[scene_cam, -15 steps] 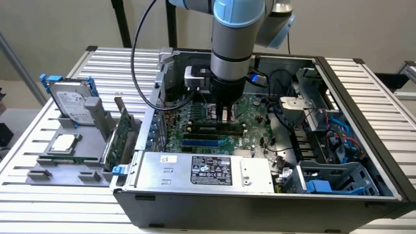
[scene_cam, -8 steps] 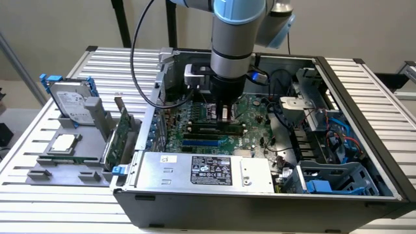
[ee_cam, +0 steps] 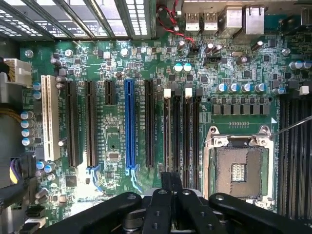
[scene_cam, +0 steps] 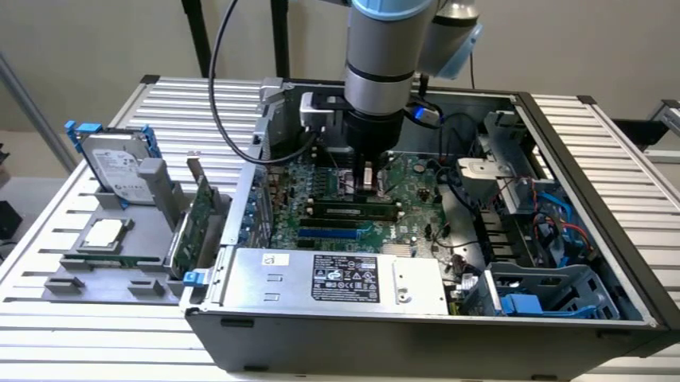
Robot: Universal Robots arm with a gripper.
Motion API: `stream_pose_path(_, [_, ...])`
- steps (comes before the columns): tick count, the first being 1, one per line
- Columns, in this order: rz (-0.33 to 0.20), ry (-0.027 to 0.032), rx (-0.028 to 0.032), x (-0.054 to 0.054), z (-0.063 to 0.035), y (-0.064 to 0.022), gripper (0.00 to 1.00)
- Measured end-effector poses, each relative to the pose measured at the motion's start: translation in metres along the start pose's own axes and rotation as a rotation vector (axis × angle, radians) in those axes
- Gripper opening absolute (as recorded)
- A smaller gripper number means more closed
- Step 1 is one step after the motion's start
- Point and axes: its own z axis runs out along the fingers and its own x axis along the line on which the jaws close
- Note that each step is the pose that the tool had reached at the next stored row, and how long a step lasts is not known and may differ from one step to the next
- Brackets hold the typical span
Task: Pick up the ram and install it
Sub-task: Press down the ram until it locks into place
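My gripper [scene_cam: 368, 180] is down inside the open computer case, just above the motherboard [scene_cam: 409, 227]. Its fingers are shut on the ram [ee_cam: 171, 181], which the wrist view shows edge-on as a thin dark stick between the black fingers [ee_cam: 158, 207]. The stick sits in one of the black memory slots [ee_cam: 181, 136] with white clips, between the blue slot [ee_cam: 129, 126] and the CPU socket [ee_cam: 239, 170]. The other slots look empty. From the exterior view the ram is in plain sight.
A power supply [scene_cam: 340, 278] fills the case's front. Cables and drive cages [scene_cam: 531, 239] crowd the exterior view's right. On a grey fixture to the exterior view's left stand a hard drive in a blue frame [scene_cam: 117, 169] and a green expansion card [scene_cam: 197, 227].
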Motion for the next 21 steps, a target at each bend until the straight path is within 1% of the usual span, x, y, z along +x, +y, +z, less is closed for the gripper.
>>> stream_pose_path(10, [0.0,0.0001,0.0001,0.0,0.0005,0.0009,0.0])
stream_pose_path(14, [0.0,0.0001,0.0001,-0.002,0.0029,0.0011,0.0])
stream_pose_path(21, [0.0,0.0002,0.0001,-0.003,0.01,0.0011,0.0])
